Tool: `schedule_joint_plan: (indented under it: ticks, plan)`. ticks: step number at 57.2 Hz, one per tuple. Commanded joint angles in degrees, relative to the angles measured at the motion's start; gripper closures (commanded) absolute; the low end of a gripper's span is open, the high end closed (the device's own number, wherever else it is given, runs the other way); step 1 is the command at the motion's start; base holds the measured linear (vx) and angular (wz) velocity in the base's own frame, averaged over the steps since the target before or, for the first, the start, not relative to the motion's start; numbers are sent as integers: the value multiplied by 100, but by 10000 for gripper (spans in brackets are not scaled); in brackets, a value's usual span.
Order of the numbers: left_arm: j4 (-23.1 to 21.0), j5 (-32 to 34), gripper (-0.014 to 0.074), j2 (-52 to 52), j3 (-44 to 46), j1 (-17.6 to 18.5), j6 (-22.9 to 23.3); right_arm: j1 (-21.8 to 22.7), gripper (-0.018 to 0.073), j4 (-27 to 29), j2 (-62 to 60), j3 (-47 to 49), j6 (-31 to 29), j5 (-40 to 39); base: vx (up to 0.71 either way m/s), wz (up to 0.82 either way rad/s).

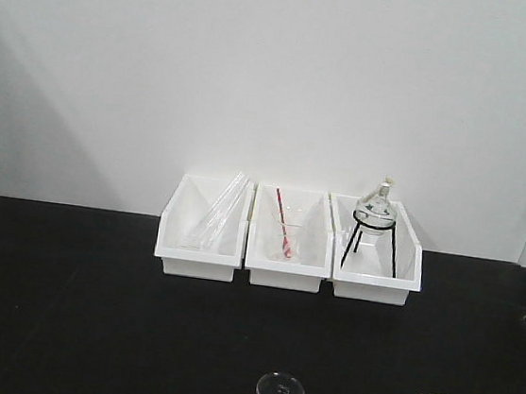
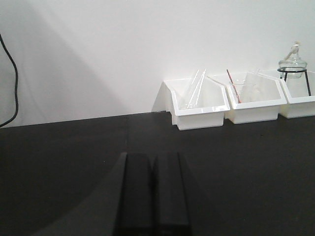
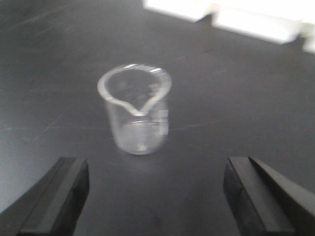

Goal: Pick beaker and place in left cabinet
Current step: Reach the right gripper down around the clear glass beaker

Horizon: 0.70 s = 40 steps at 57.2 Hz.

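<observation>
Beaker [image 3: 135, 110] upright on black table [image 3: 59, 59], centred before parted right tool [image 3: 155, 169]

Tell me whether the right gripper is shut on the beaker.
No, the right gripper is spread wide open, and the beaker stands upright and free on the black table ahead of it.

beaker [image 3: 135, 110] upright on black table [image 3: 256, 108] | right tool [image 3: 155, 194] spread wide, not touching

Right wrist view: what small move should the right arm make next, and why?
Probably ease the right gripper forward toward the beaker. Its jaws are open wide, and the beaker stands upright on the black table ahead of them, roughly centred in the gap but not yet between them.
</observation>
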<state>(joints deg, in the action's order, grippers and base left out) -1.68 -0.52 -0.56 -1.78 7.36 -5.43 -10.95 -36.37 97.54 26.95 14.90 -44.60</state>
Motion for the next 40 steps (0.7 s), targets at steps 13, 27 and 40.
schedule_joint_plan:
  ticks: [13, 27, 40]
  plan:
    - [-42, 479, 595, -103, -93, 9, 19, -436, -45, 379, 996, 1088, -42, -468, 0, 0]
    - [-42, 479, 595, -103, -93, 9, 19, -636, -41, 404, 1590, 1802, -21, -463, 0, 0]
    - [-42, 479, 595, -103, -93, 9, 19, -877, -35, 510, 1973, 2370, -21, -448, 0, 0]
